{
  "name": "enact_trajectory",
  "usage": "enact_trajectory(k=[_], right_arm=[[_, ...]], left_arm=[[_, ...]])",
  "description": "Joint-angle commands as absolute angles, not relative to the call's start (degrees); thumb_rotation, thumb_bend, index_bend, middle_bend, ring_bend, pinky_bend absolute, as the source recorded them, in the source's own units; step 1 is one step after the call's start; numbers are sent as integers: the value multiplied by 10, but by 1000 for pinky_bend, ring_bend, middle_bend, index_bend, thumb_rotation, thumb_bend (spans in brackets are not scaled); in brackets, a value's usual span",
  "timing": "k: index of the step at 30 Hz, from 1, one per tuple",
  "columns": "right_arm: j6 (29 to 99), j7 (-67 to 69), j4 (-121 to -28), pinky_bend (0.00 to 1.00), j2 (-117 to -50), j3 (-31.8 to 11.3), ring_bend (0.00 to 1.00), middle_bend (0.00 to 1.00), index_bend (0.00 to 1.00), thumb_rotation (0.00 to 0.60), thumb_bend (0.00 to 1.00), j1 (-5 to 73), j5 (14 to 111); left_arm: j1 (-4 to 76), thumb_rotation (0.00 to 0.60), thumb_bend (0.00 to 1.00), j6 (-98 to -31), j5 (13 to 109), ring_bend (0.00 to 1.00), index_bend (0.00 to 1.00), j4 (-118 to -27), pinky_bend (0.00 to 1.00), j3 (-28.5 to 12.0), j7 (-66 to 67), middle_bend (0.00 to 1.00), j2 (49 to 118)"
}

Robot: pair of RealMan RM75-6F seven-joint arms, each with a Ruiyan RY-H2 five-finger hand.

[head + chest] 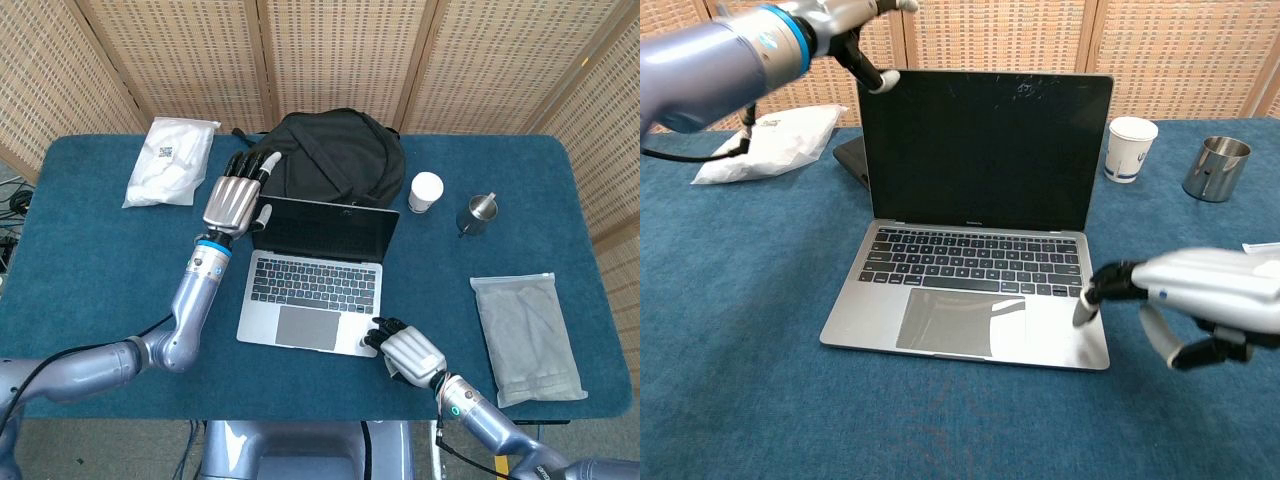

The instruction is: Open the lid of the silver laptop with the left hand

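Note:
The silver laptop point(312, 283) point(975, 300) stands open in the middle of the blue table, its lid upright and its screen dark. My left hand point(233, 196) point(845, 25) hovers at the lid's top left corner with fingers stretched out over the backpack. Its thumb point(883, 82) lies right at that corner; I cannot tell whether it touches. My right hand point(408, 350) point(1185, 295) is at the laptop's front right corner, holding nothing. Its bent fingertips point(1087, 305) hang over the palm rest.
A black backpack point(330, 155) lies right behind the lid. A white paper cup point(426, 191) point(1130, 148) and a steel cup point(478, 213) point(1216, 168) stand to the right. A white bag point(172, 160) is back left, a grey packet point(525, 335) front right.

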State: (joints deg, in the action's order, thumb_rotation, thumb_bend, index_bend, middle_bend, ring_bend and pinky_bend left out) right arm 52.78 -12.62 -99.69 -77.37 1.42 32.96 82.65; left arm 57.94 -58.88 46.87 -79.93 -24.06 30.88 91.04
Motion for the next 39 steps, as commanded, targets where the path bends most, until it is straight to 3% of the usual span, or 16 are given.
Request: enact_trajectory(k=[1, 8, 17, 20, 22, 24, 26, 27, 30, 39], right_arm=[[588, -109, -1036, 145, -719, -9, 91, 253, 238, 600, 1000, 316, 854], [714, -37, -998, 145, -663, -42, 91, 253, 238, 600, 1000, 264, 873], [835, 51, -809, 196, -692, -57, 114, 273, 238, 600, 1000, 205, 882], [875, 90, -766, 197, -710, -62, 116, 261, 238, 600, 983, 181, 876], [906, 123, -762, 197, -713, -64, 111, 235, 232, 600, 823, 159, 871], [922, 133, -768, 197, -713, -65, 73, 184, 148, 600, 341, 146, 868], [946, 138, -786, 179, -709, -64, 24, 127, 50, 600, 52, 127, 867], [955, 139, -801, 155, -704, -60, 6, 92, 19, 600, 4, 117, 868], [967, 140, -848, 90, -685, -46, 0, 24, 0, 600, 0, 98, 880], [991, 62, -941, 42, -666, -16, 0, 0, 0, 600, 0, 57, 910]], left_arm=[[536, 600, 464, -632, 521, 0, 0, -910, 0, -235, 288, 0, 827], [459, 600, 445, -701, 595, 0, 0, -1016, 0, -211, 266, 0, 714], [330, 600, 430, -789, 707, 0, 0, -1052, 0, -143, 146, 0, 628], [284, 600, 365, -822, 748, 0, 0, -1046, 0, -105, 112, 0, 618], [241, 600, 274, -858, 778, 0, 0, -1040, 0, -73, 76, 0, 616], [215, 600, 172, -873, 788, 0, 0, -1035, 0, -53, 54, 0, 616], [180, 600, 107, -892, 792, 0, 0, -1034, 0, -27, 27, 0, 615], [161, 600, 65, -900, 792, 0, 0, -1034, 0, -13, 13, 0, 615], [122, 600, 2, -924, 794, 0, 0, -1026, 0, 8, -1, 0, 619], [67, 600, 0, -975, 827, 0, 0, -994, 0, 19, -25, 0, 649]])
